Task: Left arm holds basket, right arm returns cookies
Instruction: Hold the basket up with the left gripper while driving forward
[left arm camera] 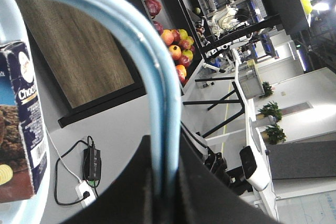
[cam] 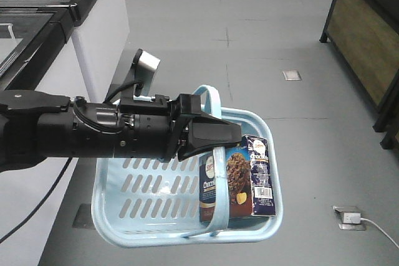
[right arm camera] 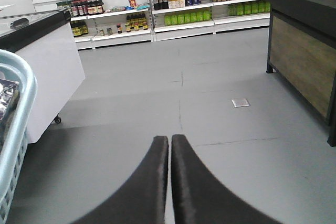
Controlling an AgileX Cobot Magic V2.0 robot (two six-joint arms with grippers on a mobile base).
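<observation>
Left gripper (cam: 234,134) clamps the one basket's (cam: 124,213) handle (cam: 219,186), one cookie box (cam: 242,179) inside at right; right gripper (right arm camera: 170,140) pressed together

The basket (cam: 106,216) is light blue with rows of slanted slots. The box (cam: 240,182) is navy and brown, with white lettering and a white barcode panel. The arm (cam: 93,132) is black.
</observation>
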